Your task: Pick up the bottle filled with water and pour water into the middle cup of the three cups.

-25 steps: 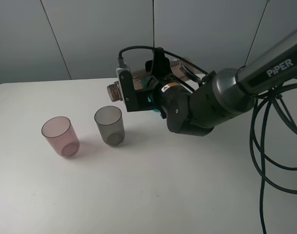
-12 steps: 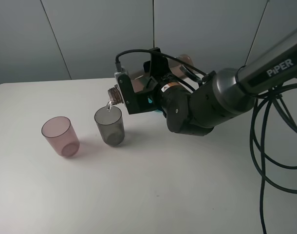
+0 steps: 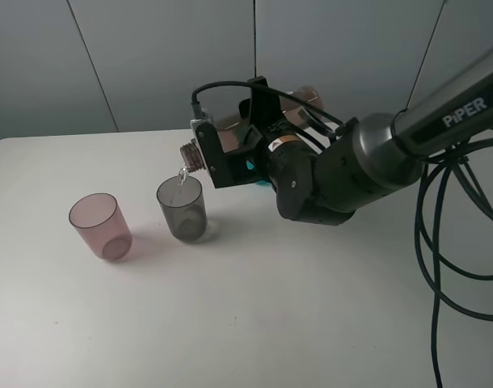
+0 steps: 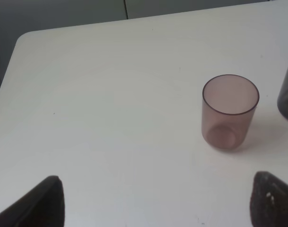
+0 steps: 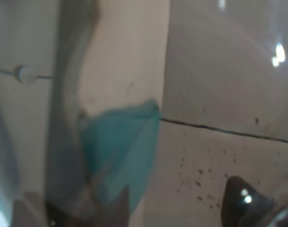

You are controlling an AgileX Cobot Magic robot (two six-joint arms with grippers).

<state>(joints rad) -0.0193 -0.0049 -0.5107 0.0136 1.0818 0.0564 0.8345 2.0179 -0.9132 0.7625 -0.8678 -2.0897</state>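
Note:
My right gripper (image 3: 246, 136) is shut on the smoky bottle (image 3: 230, 123), which lies tilted with its threaded neck (image 3: 191, 155) down to the left. A thin stream of water (image 3: 180, 173) falls from the neck into the middle cup (image 3: 182, 208), the smoky grey one. To its left stands the pink cup (image 3: 101, 225). The teal cup (image 3: 261, 183) is almost hidden behind the right gripper; the right wrist view shows it as a teal blur (image 5: 120, 151) through the bottle wall (image 5: 219, 71). The left gripper (image 4: 160, 202) hangs open above the table near the pink cup (image 4: 230, 112).
The white table (image 3: 254, 323) ends at its left edge (image 4: 12, 61) near the left gripper. Black cables (image 3: 440, 242) hang over the table's right side. A grey wall stands behind.
The bottle has tipped further, its neck dropping towards the grey cup. Water now streams out, where a second ago none flowed. The cups have not moved.

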